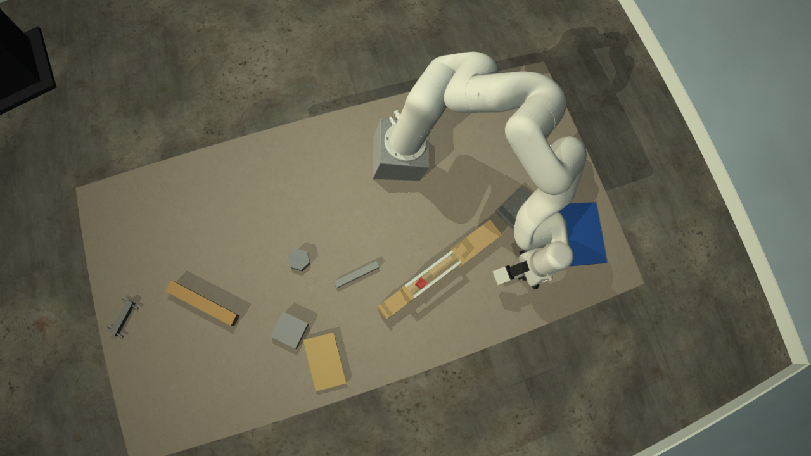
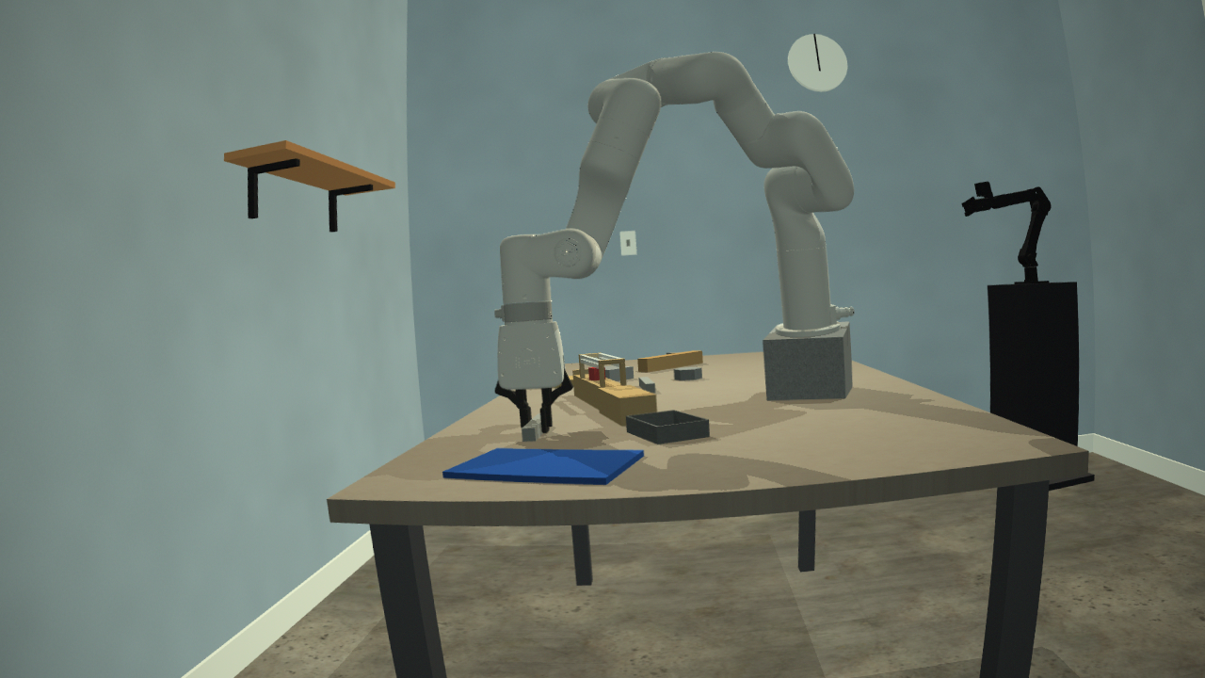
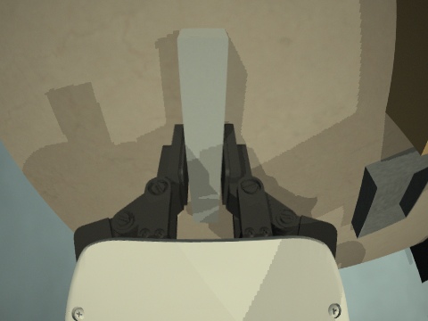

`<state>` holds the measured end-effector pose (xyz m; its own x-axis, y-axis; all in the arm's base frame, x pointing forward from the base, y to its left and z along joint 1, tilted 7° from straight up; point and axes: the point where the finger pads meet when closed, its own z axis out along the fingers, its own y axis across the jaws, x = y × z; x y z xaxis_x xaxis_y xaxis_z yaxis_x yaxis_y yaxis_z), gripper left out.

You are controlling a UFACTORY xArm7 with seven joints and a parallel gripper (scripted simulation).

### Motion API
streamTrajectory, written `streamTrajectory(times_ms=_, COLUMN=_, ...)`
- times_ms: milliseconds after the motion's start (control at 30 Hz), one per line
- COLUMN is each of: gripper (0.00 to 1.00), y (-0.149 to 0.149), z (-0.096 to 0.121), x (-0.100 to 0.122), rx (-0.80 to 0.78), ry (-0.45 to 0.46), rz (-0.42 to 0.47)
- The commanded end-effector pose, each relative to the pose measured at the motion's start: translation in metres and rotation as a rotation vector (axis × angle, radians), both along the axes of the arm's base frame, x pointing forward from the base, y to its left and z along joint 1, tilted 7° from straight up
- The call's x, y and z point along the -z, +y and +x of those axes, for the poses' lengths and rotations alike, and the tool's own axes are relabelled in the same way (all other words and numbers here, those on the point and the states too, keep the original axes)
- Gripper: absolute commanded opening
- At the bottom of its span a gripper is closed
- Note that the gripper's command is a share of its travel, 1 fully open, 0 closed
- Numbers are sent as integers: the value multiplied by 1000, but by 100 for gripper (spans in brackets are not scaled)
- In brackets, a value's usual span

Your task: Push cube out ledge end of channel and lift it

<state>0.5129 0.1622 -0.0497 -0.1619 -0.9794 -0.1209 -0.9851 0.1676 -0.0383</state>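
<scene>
The red cube [image 1: 421,282] sits inside the wooden channel [image 1: 439,269] with white rails, nearer the end away from the tray; it also shows in the exterior view [image 2: 593,371]. My gripper [image 2: 534,421] is down at the table beside the channel, between it and the blue mat [image 2: 543,464]. In the wrist view the gripper [image 3: 203,152] is shut on a long pale grey bar [image 3: 202,95] that lies flat on the table and reaches out ahead of the fingers. From above, my wrist [image 1: 530,267] hides most of the bar.
A dark open tray [image 1: 513,206] stands at the channel's far end, next to the blue mat [image 1: 583,232]. Further left lie a second grey bar [image 1: 357,273], a hexagon block [image 1: 298,259], a tan plank [image 1: 201,303], a grey block [image 1: 289,330] and a tan slab [image 1: 324,361].
</scene>
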Motion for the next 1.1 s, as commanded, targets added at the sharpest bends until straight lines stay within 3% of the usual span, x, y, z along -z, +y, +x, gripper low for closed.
streamTrajectory(times_ms=0, gripper=0, y=0, z=2, x=-2, rx=1, ry=-4, rz=1)
streamTrajectory(times_ms=433, gripper=0, y=0, z=1, x=-6, rx=1, ry=-4, rz=1)
streamTrajectory(times_ms=533, gripper=0, y=-3, z=0, x=-24, rx=1, ry=-4, rz=1)
streamTrajectory(times_ms=767, gripper=0, y=-11, z=-4, x=-100, rx=1, ry=-4, rz=1)
streamTrajectory(times_ms=1067, gripper=0, y=-13, z=-5, x=-116, rx=1, ry=-4, rz=1)
